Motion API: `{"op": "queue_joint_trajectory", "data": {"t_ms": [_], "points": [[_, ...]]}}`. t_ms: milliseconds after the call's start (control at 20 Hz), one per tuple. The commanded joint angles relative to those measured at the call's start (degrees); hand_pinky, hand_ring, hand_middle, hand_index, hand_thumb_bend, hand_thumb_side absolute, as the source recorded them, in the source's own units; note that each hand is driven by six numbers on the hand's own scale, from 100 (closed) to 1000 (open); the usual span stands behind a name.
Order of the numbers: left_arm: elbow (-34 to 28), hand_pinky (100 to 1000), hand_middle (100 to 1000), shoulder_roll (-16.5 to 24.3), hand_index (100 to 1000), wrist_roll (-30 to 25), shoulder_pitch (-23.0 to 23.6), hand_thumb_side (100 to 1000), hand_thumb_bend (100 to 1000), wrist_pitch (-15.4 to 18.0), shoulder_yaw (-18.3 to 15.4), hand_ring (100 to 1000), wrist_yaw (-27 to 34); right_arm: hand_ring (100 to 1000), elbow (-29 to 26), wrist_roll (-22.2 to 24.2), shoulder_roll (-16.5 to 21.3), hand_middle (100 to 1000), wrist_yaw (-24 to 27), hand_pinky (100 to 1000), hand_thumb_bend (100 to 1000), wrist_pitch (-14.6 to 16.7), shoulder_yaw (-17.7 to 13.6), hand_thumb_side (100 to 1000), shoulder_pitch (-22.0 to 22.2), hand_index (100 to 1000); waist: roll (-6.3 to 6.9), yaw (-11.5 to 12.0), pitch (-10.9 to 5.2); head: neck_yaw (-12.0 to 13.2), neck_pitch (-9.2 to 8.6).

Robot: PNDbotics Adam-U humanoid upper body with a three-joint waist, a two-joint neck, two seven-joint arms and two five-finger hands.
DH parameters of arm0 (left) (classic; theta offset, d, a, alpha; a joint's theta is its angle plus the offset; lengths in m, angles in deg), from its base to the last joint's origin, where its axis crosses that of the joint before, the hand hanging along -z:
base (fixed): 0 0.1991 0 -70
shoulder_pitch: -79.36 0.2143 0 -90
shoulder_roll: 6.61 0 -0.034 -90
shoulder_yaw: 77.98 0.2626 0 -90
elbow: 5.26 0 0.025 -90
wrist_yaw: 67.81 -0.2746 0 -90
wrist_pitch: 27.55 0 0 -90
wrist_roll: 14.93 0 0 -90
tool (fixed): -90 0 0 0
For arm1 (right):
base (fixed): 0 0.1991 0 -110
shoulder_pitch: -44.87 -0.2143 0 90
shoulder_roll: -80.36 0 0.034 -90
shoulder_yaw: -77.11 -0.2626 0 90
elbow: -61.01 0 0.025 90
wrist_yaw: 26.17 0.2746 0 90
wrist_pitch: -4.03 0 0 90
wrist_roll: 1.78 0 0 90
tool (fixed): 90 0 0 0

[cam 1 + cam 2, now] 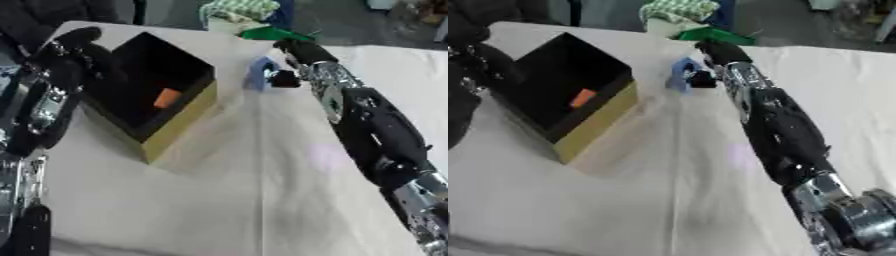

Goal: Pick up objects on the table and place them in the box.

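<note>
Reaching far across the table (219,200), our right arm stretches from the near right corner toward the middle of the far edge. Our right hand (293,62) sits at the end of it, just right of a small blue object (260,71). A dark finger or thumb tip (284,79) touches the blue object's right side, but we cannot tell whether the hand is curled round it or only resting against it. The blue object stands on the pale cloth, just right of the box's far right corner and apart from it.

The box (179,125) lies on the left half of the table, turned so one corner points toward us. Its walls are yellowish outside and black inside. An orange object (167,98) lies inside it, near the right wall.

Our left arm runs up the left edge of the left eye view, with our left hand (74,42) at the box's far left side. We cannot make out how its fingers stand.

Beyond the far edge, near the right hand, we see a green object (271,33) and a green-and-white checked thing (677,9).
</note>
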Motion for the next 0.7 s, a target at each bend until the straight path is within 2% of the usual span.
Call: {"op": "queue_joint_trajectory", "data": {"t_ms": [50, 400, 550, 700], "points": [[-0.50, 718, 638, 0.98, 887, -0.15, -0.49, 649, 100, 0.14, -0.48, 620, -0.30, 881, -1.29, -0.53, 0.12, 967, 0.73, 912, 100, 0.31, 0.39, 739, -1.16, 999, 0.40, -0.08, -0.92, -0.13, -0.04], [-0.35, 718, 638, 0.94, 887, -0.14, -0.14, 649, 100, 0.18, -0.45, 620, -0.43, 871, -4.70, -1.13, -0.04, 962, 2.37, 907, 100, 0.82, 1.46, 654, -1.56, 1000, 0.55, -0.54, -1.47, -0.30, 0.42], [-0.28, 718, 638, 0.91, 887, -0.13, -0.05, 648, 100, 0.20, -0.43, 620, -0.47, 868, -5.59, -1.33, -0.16, 961, 2.70, 904, 100, 0.73, 1.84, 568, -1.58, 1000, 0.68, -0.60, -1.64, -0.42, 0.56], [-0.20, 717, 638, 0.89, 887, -0.11, -0.03, 648, 100, 0.27, -0.43, 620, -0.49, 867, -5.87, -1.29, -0.24, 960, 2.68, 902, 100, 0.49, 2.03, 560, -1.53, 1000, 0.81, -0.67, -1.73, -0.49, 0.64]]}}
